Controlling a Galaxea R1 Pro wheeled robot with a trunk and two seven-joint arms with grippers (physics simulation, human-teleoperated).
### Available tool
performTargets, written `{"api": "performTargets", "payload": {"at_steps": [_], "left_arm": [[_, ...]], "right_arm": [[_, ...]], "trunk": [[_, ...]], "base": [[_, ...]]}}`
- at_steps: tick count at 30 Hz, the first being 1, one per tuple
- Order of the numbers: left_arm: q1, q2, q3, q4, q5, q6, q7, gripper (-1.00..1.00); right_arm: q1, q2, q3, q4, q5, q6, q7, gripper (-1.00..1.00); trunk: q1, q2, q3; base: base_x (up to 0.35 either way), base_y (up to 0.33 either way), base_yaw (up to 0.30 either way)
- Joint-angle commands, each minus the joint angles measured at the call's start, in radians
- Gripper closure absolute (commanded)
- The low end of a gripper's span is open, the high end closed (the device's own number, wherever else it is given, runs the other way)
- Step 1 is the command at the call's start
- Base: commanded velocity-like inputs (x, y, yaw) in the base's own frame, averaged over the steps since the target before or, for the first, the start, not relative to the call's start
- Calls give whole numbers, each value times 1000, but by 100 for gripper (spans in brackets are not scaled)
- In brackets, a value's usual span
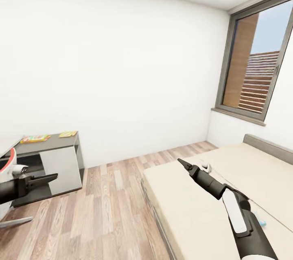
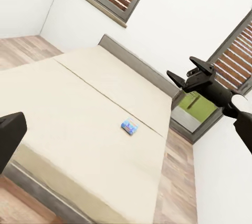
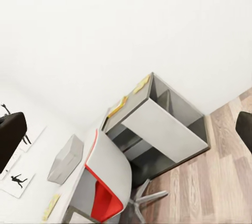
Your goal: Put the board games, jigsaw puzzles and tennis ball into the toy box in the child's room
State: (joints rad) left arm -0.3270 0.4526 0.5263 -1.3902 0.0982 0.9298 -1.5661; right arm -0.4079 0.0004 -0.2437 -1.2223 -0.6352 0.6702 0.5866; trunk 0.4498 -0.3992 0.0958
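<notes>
- Head view, far left edge: the left gripper reaches in at mid-height, pointing right. Its black fingers are apart, the jaws open.
- Behind it, at the left of the frame, stands the table with its dark grey top. 2 flat colourful toys lie on this top: one jigsaw puzzle near the left edge, and a yellow-green flat piece just to its right.
- A chair with a red and white seat shows at the far left, in front of the table.
- In the centre is the wood-plank floor under a white wall.
- At lower right the bed has a plain beige mattress. The right gripper hangs over it, the tip narrow, jaws open and holding nothing.
- In the left wrist view, a small blue board game lies flat on the mattress, near the middle of the frame.
- In the right wrist view, the light grey toy box sits on the lighter table part, at the lower left of that frame.
- A window fills the upper right of the head view.
</notes>
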Motion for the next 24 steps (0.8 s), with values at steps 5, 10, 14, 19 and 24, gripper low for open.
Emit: {"api": "performTargets", "payload": {"at_steps": [5, 10, 14, 19, 24], "left_arm": [[-1, 0, 0, 0, -1, 11, -5, -100], [-1, 0, -1, 0, -1, 11, -5, -100], [0, 0, 0, 0, -1, 11, -5, -100], [-1, 0, 0, 0, -1, 11, -5, -100], [-1, 0, -1, 0, -1, 11, -5, -100]], "right_arm": [[0, 0, -2, 0, -4, 7, 1, -100], [0, 0, -2, 0, -4, 7, 1, -100], [0, 0, -2, 0, -4, 7, 1, -100], [0, 0, -2, 0, -4, 8, 1, -100], [0, 0, -2, 0, -4, 8, 1, -100]], "trunk": [[0, -1, 0], [0, -1, 0], [0, -1, 0], [0, -1, 0], [0, -1, 0]], "base": [[-37, 0, 282], [-57, 0, 282], [-94, 0, 282], [-25, 0, 282], [-68, 0, 282]]}}
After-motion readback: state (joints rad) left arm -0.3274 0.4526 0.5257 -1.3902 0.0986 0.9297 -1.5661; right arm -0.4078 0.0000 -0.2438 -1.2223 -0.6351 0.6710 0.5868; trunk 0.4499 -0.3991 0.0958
